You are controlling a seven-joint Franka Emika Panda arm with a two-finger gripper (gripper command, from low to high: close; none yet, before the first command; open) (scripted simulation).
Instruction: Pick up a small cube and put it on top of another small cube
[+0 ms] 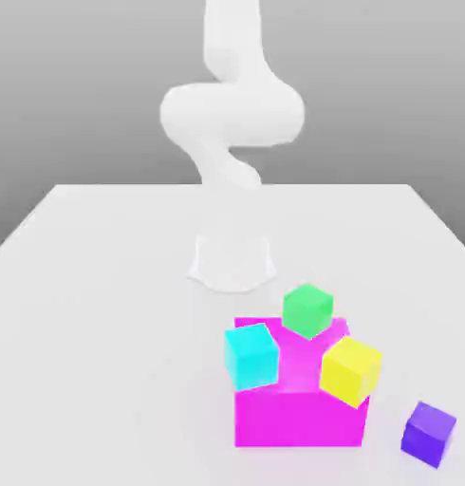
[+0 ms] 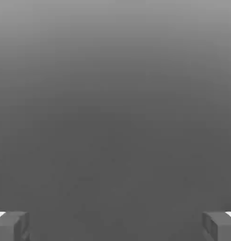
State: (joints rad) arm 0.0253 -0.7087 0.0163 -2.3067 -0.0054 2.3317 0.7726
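The small purple cube (image 1: 429, 433) rests on the white table (image 1: 103, 313) near the front, on the exterior view's right, just beside the large magenta block (image 1: 298, 413). A cyan cube (image 1: 251, 355), a green cube (image 1: 306, 309) and a yellow cube (image 1: 350, 369), all the purple one's size, sit tilted on the magenta block. In the hand view my gripper (image 2: 115, 227) is open, its grey fingertips (image 2: 11, 227) far apart with nothing between them, facing plain grey background. The white arm (image 1: 232, 114) rises at the back of the table, far from the cubes.
The arm's base (image 1: 232, 258) stands at the table's middle back. The cubes cluster at the front on the exterior view's right. The table's front edge lies close to the purple cube and the magenta block.
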